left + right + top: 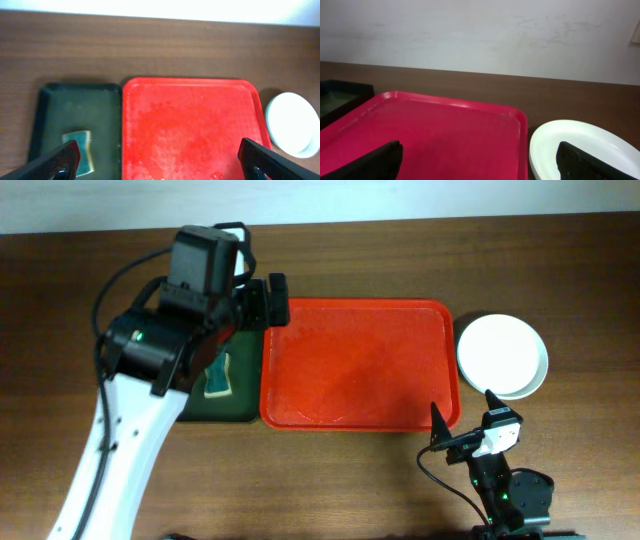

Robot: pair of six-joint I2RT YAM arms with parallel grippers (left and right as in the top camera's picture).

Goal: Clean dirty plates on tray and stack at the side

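Table (560,280); left arm (115,435) hovering (fingers (57,157) apart).

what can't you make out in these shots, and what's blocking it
1. Round white plates beside the red rectangular plastic tray: overhead, the top plate covers the rest, so their count is unclear.
2. Teal rectangular sponge: overhead, the left arm hides part; left wrist view, a pincer finger overlaps it.
3. Dark green rectangular tray: overhead, largely under that arm.
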